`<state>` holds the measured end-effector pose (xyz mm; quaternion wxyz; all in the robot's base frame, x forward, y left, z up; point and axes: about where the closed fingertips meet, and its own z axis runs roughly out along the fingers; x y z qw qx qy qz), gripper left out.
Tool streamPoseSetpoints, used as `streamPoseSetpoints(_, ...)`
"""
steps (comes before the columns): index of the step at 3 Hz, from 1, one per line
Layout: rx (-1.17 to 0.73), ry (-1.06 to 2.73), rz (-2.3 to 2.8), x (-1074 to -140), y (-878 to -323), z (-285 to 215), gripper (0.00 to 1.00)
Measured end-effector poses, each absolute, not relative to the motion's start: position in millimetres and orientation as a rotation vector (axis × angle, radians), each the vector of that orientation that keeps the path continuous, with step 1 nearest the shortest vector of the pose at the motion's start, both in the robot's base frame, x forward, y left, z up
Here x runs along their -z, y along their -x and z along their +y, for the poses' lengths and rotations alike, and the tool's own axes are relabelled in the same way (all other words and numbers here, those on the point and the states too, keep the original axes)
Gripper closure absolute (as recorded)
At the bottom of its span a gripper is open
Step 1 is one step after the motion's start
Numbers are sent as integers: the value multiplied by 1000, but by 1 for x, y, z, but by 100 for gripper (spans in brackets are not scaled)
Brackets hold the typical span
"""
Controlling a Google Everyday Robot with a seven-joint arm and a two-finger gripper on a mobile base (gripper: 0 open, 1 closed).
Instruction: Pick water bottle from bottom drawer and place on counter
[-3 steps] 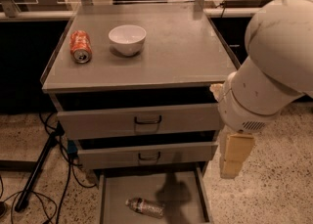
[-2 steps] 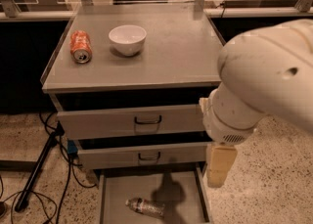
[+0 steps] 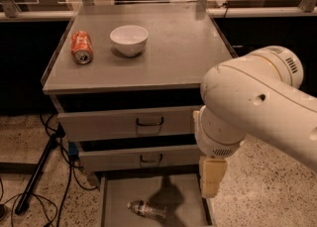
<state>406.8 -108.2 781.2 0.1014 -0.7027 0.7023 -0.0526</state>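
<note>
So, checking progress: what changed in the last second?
The gripper swung left and lower, now by the right wall of the open bottom drawer. Nothing grasped. The water bottle still lies inside; soda can and bowl unmoved on the counter.

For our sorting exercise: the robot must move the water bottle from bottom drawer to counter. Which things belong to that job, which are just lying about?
Job: water bottle, bottom drawer, counter, gripper over the drawer's right side.
Lying about: orange soda can, white bowl.
</note>
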Motion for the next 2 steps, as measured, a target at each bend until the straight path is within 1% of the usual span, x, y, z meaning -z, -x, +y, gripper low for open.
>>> streamPoseSetpoints(1,122,2069,2092,-772,-408,-107,0)
streamPoseSetpoints(2,53,2090,2122,-731,-408,-92,0)
